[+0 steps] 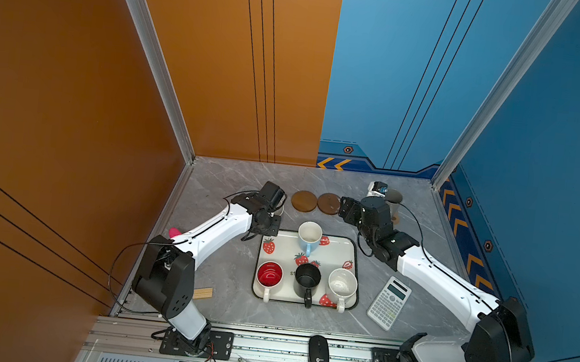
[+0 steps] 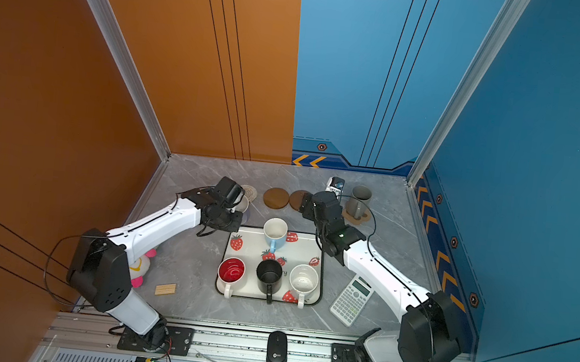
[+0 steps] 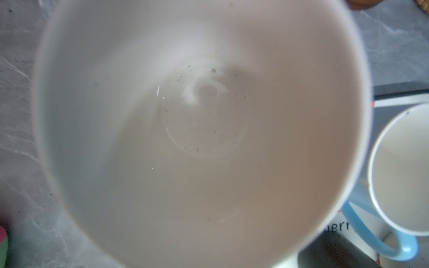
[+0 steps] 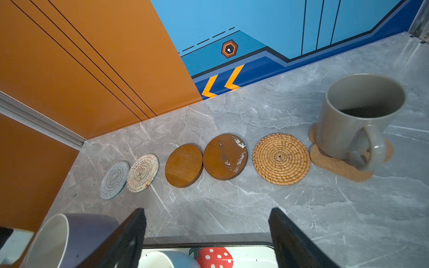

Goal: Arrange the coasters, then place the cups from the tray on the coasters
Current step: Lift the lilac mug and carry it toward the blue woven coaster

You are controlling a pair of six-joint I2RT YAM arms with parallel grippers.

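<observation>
Four empty mugs are seen in the tray; lavender mug is grasped by left fingers, right fingers spread.

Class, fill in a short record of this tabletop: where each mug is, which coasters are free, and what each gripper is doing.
on tray: light blue mug, red-lined mug, black mug, speckled mug
on coaster: grey mug, standing on paw coaster
free coasters: grey-blue woven, cream woven, wooden disc, scuffed wooden disc, rattan
left gripper: shut on lavender mug, off the tray
right gripper: open, empty
</observation>
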